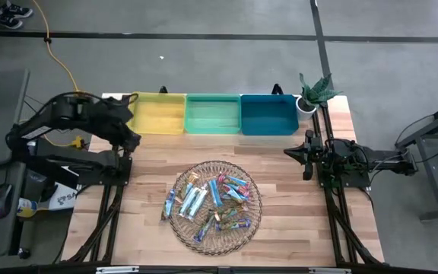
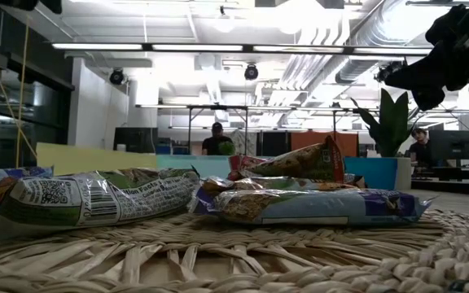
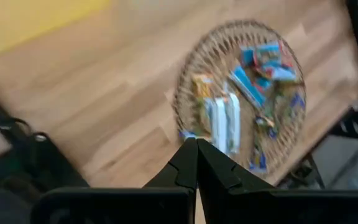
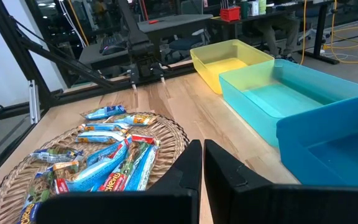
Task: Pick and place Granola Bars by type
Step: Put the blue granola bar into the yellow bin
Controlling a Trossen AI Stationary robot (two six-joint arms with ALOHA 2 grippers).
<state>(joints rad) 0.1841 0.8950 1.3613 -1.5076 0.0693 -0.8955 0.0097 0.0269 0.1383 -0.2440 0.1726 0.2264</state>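
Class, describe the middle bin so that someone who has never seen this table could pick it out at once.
Start at the wooden table and find the row of three bins along its far edge, beyond the wicker tray. The middle bin is light green, set between a yellow bin and a darker blue bin.

Open office/lab: desks, monitors.

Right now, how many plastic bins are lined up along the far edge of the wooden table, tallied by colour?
Yellow rectangular plastic bin: 1
Light green rectangular plastic bin: 1
Dark teal-blue rectangular plastic bin: 1
Total: 3
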